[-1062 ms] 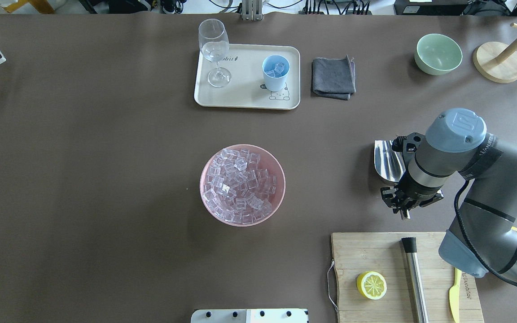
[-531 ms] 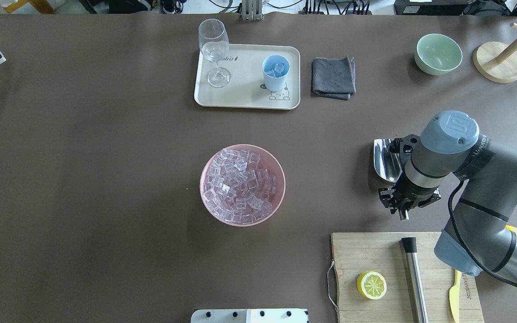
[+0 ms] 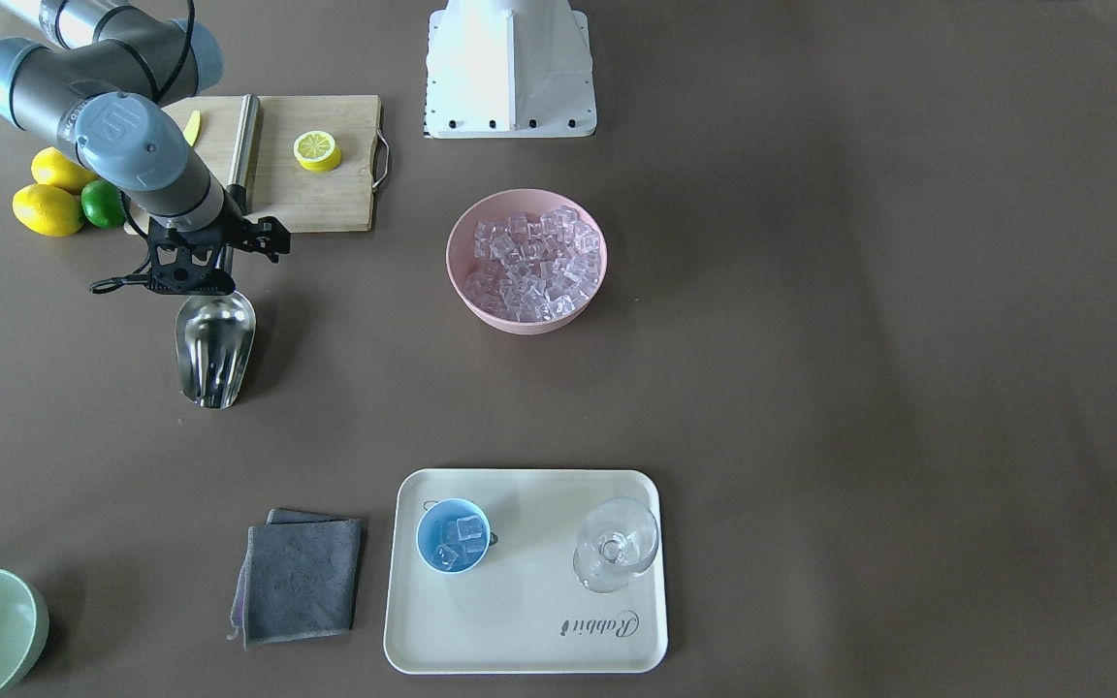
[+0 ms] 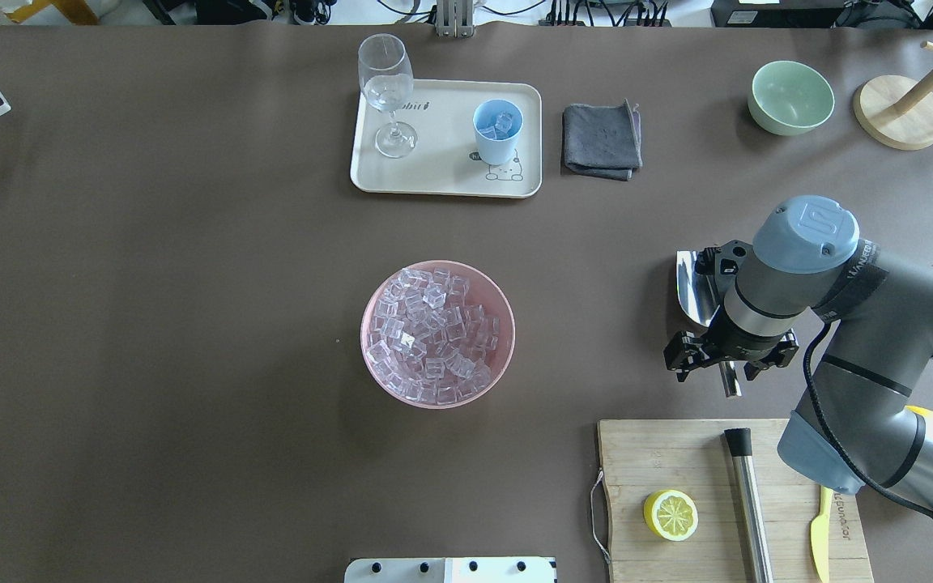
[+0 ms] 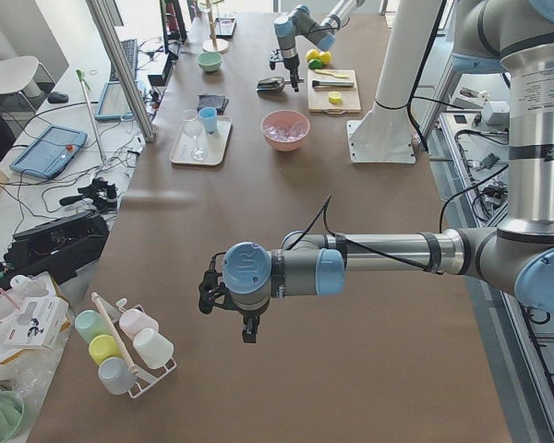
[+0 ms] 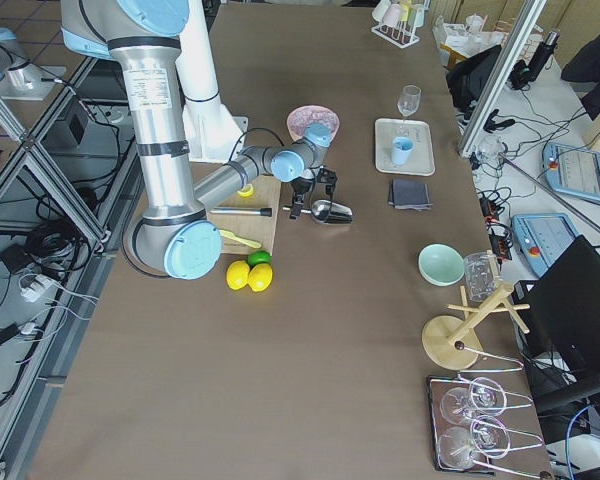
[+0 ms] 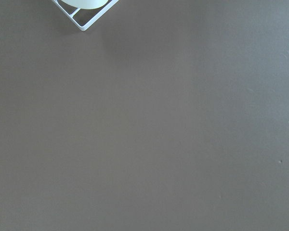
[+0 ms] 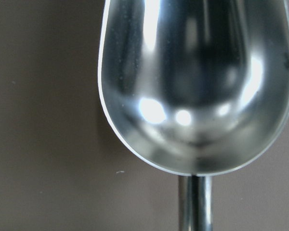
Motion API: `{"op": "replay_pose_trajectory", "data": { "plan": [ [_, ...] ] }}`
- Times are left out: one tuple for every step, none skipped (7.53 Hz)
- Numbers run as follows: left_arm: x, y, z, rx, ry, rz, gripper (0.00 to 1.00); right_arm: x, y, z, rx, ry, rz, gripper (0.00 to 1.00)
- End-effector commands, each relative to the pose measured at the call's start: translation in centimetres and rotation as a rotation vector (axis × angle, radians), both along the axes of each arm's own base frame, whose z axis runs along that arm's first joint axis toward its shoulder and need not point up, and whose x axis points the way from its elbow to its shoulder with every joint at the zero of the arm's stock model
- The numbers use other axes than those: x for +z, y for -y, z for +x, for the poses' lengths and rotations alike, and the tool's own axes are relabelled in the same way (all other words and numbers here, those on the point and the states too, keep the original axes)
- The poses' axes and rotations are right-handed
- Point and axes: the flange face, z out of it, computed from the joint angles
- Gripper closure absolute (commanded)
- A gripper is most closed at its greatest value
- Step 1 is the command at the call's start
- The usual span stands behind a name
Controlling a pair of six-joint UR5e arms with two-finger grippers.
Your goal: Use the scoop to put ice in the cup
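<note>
Straddles the rod handle of the scoop (image 4: 695, 290) with the right gripper (image 4: 730, 363), jaws spread — likely a release, given ice (image 4: 503, 123) in the cup (image 4: 497, 139). Lift straight up, clear of the rod — no sideways nudge.

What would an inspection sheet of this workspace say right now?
Surface: brown table, no spills seen.
Job's things: ice fills pink bowl; cup on tray holds a few cubes; scoop lies empty on table.
Clutter: wine glass, grey cloth, green bowl, cutting board with lemon half.
Grippers: right gripper open astride scoop's handle; left gripper above bare table, state unclear.
Cables: black cable along right arm.
Surroundings: mug rack at table's left end.
</note>
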Motion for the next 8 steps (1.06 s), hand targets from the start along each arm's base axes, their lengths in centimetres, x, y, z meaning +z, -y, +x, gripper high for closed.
{"op": "replay_pose_trajectory", "data": {
  "plan": [
    [-0.8,0.0,-0.4,-0.009,0.004,0.015,0.02,-0.6,0.9,1.5,0.024,0.007,0.006,0.00],
    [-0.6,-0.2,-0.5,-0.009,0.030,0.012,0.02,-0.9,2.1,3.5,0.034,0.009,0.011,0.00],
    [-0.6,0.0,-0.9,-0.010,0.070,0.013,0.02,-0.8,3.5,5.6,0.013,0.003,0.031,0.00],
    [-0.4,-0.1,-0.9,-0.011,0.071,0.009,0.02,-0.8,4.9,8.3,0.001,0.007,0.070,0.00],
    [-0.4,-0.2,-0.9,-0.013,0.068,0.006,0.02,-0.5,6.3,11.4,-0.013,-0.005,0.099,0.00],
    [-0.4,-0.1,-0.9,-0.017,0.069,0.000,0.02,1.0,6.8,15.0,-0.005,-0.022,0.107,0.00],
    [0.0,-0.3,-0.9,-0.070,0.064,-0.073,0.02,3.2,6.4,20.4,0.014,-0.034,0.123,0.00],
    [-0.2,-0.2,-0.9,-0.094,0.063,-0.097,0.02,6.6,6.0,26.3,0.019,-0.041,0.128,0.00]
  ]
}}
